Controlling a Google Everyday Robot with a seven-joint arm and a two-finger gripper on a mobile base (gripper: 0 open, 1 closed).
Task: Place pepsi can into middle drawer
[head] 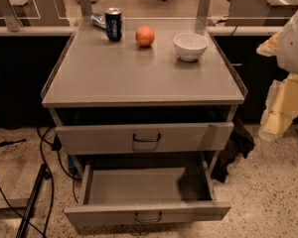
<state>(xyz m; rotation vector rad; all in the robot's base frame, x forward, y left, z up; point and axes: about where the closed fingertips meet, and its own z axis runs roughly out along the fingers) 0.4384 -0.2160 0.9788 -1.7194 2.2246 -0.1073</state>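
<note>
The pepsi can point(113, 25), dark blue with white lettering and a silver top, stands upright at the back left of the grey cabinet top point(139, 78). The middle drawer point(146, 213), the lower handled front, is pulled out; its inside holds nothing and is shadowed at the right. My gripper point(282, 110) hangs with the white and yellowish arm at the right edge of the view. It is beside the cabinet, far from the can, with nothing seen in it.
An orange point(145, 35) and a white bowl point(190, 46) stand right of the can. A pale silvery item point(98, 20) lies behind the can. The upper drawer front point(146, 138) sticks out slightly. Cables point(44, 172) run on the floor at left.
</note>
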